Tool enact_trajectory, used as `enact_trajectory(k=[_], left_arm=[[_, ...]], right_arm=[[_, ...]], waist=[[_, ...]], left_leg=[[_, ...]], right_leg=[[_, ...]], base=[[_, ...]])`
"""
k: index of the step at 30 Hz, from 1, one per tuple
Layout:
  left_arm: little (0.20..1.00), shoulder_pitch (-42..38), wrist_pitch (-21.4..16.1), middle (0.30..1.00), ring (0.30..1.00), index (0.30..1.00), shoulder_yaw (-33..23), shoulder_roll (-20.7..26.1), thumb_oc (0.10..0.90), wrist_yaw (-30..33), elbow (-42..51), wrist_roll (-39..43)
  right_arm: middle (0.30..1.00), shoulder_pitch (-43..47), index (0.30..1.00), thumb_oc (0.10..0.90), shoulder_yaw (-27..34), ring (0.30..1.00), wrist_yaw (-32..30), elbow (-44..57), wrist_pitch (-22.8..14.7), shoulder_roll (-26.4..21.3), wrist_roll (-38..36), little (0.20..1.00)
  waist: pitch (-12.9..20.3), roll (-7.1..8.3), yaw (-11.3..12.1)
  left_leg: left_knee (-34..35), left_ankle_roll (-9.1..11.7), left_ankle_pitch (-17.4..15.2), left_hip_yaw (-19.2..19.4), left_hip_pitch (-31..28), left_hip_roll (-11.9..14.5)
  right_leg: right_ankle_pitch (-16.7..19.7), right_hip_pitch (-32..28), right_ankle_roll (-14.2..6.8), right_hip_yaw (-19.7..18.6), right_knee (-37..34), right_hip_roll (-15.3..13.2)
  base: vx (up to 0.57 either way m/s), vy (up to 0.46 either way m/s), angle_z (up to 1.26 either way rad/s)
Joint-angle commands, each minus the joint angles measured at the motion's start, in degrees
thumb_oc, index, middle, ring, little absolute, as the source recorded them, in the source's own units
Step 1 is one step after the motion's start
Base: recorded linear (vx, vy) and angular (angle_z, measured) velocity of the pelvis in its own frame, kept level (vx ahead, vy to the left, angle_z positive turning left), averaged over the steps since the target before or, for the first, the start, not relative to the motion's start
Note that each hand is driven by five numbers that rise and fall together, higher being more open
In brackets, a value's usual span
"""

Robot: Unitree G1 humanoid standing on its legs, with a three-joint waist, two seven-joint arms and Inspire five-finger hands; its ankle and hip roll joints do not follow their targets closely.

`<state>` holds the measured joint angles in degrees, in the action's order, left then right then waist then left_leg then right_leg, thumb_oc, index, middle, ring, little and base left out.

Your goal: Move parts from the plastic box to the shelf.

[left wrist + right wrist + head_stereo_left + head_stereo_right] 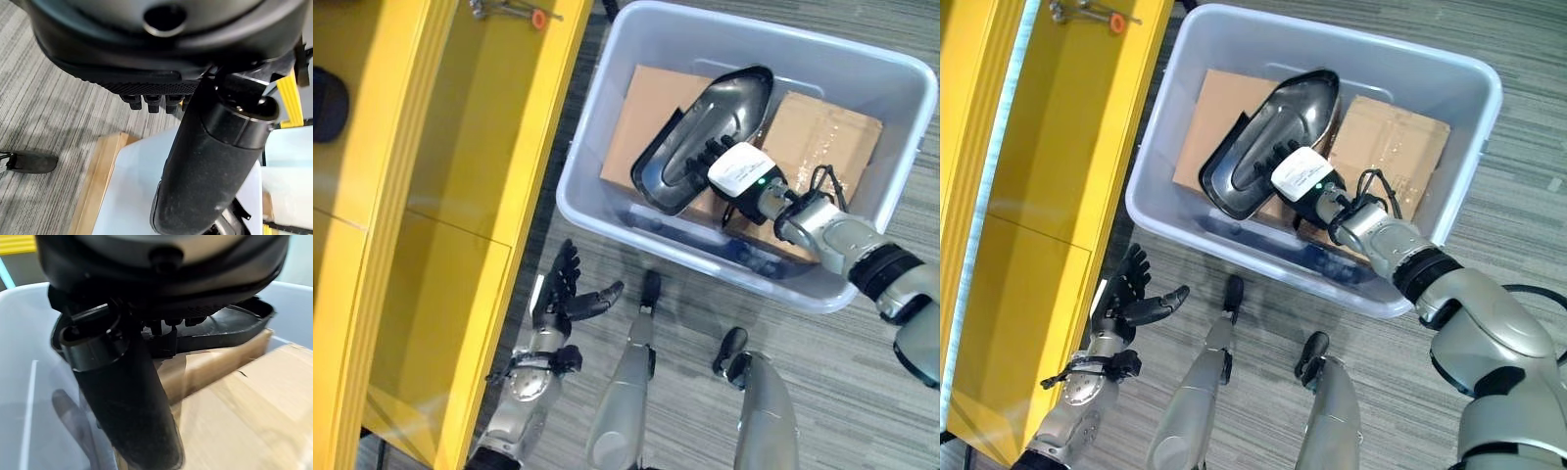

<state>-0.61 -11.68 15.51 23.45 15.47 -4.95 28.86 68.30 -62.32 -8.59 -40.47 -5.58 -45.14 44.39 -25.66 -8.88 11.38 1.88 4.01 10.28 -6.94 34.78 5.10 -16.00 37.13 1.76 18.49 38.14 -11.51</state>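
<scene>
Currently the right hand [720, 157] is down inside the plastic box [607, 117], its fingers laid into the hollow of a dark part [705, 132]. That part is a curved, glossy shell lying on cardboard boxes [822, 137] just under the hand. The fingers have not closed on the shell's rim; the hand is still spread open. The shell looks like stiff moulded plastic, probably light for its bulk, with a slick outer face likely to slip. Its raised lip, just beside the fingertips, seems the best hold, pinched fingers inside and thumb outside. It is long, so a hold near one end may let it swing. The left hand [563, 294] hangs low over the floor, fingers spread, holding nothing. The yellow shelf [460, 196] stands just beyond it, well apart from the right hand.
</scene>
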Motion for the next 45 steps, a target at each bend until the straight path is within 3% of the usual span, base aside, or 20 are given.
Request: enact_trajectory(k=[1,5,6,11,24,33,39,45], left_arm=[[1.0,-5.21,-5.67,1.0,1.0,1.0,-1.9,1.35,0.9,1.77,4.48,-0.99],[1.0,-5.54,-5.67,1.0,1.0,1.0,-1.97,1.14,0.9,1.99,4.59,-1.01],[1.0,-5.86,-5.67,1.0,1.0,1.0,-1.95,1.07,0.9,1.95,4.58,-0.93],[1.0,-7.21,-5.92,1.0,1.0,1.0,-1.95,0.3,0.9,2.01,3.43,-0.57],[1.0,-7.87,-5.45,1.0,1.0,1.0,-0.76,-0.12,0.9,2.49,3.29,-0.95],[1.0,-7.64,-4.83,1.0,1.0,1.0,-0.77,0.32,0.9,1.84,3.28,-1.26],[1.0,-6.91,-4.16,1.0,1.0,1.0,-1.1,0.73,0.9,1.15,2.96,-1.48],[1.0,-5.29,-3.06,1.0,1.0,1.0,-2.85,1.62,0.9,-0.36,1.7,-1.89]], right_arm=[[1.0,9.08,1.0,0.9,-3.55,1.0,-1.26,-1.88,0.26,-0.44,0.97,1.0],[1.0,8.69,1.0,0.9,-3.96,1.0,-0.67,-3.44,0.35,0.43,1.5,1.0],[0.3,8.28,0.3,0.4,-4.43,0.3,-0.04,-4.23,0.24,0.85,2.01,0.3],[0.3,5.13,0.3,0.4,-3.48,0.3,1.64,-5.19,0.11,1.07,1.88,0.3],[0.3,0.26,0.3,0.4,2.46,0.3,-1.15,-6.88,2.1,5.12,0.74,0.3],[0.3,0.05,0.3,0.4,4.95,0.3,-2.83,-4.78,2.82,4.25,-0.93,0.3],[0.3,0.85,0.3,0.4,8.07,0.3,-4.11,2.94,2.95,1.37,-4.15,0.3],[0.3,-0.43,0.3,0.4,13.95,0.3,-5.58,16.49,1.83,-2.91,-7.47,0.3]], waist=[[-4.13,2.1,1.49],[-4.13,2.08,1.89],[-4.13,2.12,2.14],[-4.13,2.24,2.15],[-4.13,2.99,0.85],[-2.56,4.11,0.32],[0.1,5.76,-0.48],[6.6,9.27,-1.98]], left_leg=[[3.12,2.56,4.87,-0.67,-7.62,0.07],[3.12,2.35,4.76,-1.24,-7.07,-0.35],[3.12,2.24,4.72,-1.54,-6.87,-0.59],[3.12,2.04,4.29,-1.58,-6.96,-1.1],[3.12,1.72,3.52,-0.64,-9.95,-1.45],[3.12,1.56,3.23,0.19,-12.39,-1.6],[3.12,1.35,2.33,0.75,-15.82,-1.62],[3.12,0.86,0.01,1.83,-22.07,-1.1]], right_leg=[[18.28,-8.92,-8.68,0.57,-21.92,-1.39],[18.26,-8.66,-8.72,0.89,-21.93,-1.59],[18.27,-8.7,-8.77,1.12,-21.97,-1.67],[18.49,-9.16,-8.84,1.4,-22.42,-2.11],[19.52,-12.73,-8.94,0.41,-24.67,-1.86],[21.18,-16.06,-9.26,0.2,-27.56,-1.54],[21.79,-20.32,-9.61,0.27,-29.96,-1.46],[22.56,-27.92,-10.26,0.31,-35.12,-1.07]], base=[[0.03,0.007,0.05],[0.02,0.001,-0.08],[0.03,0.009,-0.04],[0.02,0.027,0.02],[0.0,0.02,0.0],[-0.02,0.034,-0.02],[0.02,0.039,0.02],[0.09,0.038,-0.1]])
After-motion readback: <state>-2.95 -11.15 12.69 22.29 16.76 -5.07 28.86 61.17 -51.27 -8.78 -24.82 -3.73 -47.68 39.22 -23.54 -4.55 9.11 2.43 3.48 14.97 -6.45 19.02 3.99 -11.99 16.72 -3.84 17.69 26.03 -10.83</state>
